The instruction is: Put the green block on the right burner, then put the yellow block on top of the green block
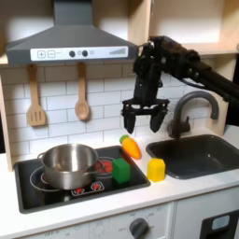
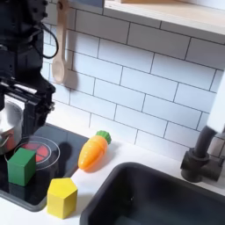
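Note:
The green block (image 1: pixel 121 171) (image 2: pixel 22 165) rests on the black stovetop (image 1: pixel 131 179), at the front edge of the red burner (image 2: pixel 41 150) that lies on the right in the first exterior view. The yellow block (image 1: pixel 156 169) (image 2: pixel 61 197) stands on the white counter between the stove and the sink. My gripper (image 1: pixel 145 121) (image 2: pixel 23 107) hangs open and empty well above both blocks. In the first exterior view it is over the area by the blocks, in front of the carrot.
An orange carrot with a green top (image 1: pixel 131 147) (image 2: pixel 94 151) lies behind the blocks. A steel pot (image 1: pixel 67 164) sits on the other burner. The sink (image 1: pixel 198 152) and faucet (image 1: pixel 192 108) are at the first exterior view's right. Wooden utensils (image 1: pixel 82 98) hang on the tiled wall.

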Robot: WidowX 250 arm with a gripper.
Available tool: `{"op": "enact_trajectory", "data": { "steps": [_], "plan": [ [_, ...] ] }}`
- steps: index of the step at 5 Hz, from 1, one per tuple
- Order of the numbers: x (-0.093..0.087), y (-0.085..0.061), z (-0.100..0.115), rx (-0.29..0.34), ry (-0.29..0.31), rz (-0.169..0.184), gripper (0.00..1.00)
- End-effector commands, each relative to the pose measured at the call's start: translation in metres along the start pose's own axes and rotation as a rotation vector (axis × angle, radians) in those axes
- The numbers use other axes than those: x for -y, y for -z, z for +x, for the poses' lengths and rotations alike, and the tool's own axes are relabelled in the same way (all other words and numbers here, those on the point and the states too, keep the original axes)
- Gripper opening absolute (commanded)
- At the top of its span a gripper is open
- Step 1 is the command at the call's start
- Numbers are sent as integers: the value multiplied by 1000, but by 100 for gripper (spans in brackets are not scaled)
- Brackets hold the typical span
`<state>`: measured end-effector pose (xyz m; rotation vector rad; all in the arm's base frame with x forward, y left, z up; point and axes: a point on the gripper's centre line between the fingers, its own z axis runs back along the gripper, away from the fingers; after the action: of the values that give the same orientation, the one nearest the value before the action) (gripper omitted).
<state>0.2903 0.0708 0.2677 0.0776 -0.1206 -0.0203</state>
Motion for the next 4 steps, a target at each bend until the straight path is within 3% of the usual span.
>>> {"op": "enact_trajectory", "data": {
  "steps": [1, 2, 4],
  "plan": [
    [-42, 10, 24, 9, -53, 42, 100],
    [-63, 17, 35, 9, -79, 63, 100],
    [-96, 25, 43, -20, -80, 59, 100]
  ]
}}
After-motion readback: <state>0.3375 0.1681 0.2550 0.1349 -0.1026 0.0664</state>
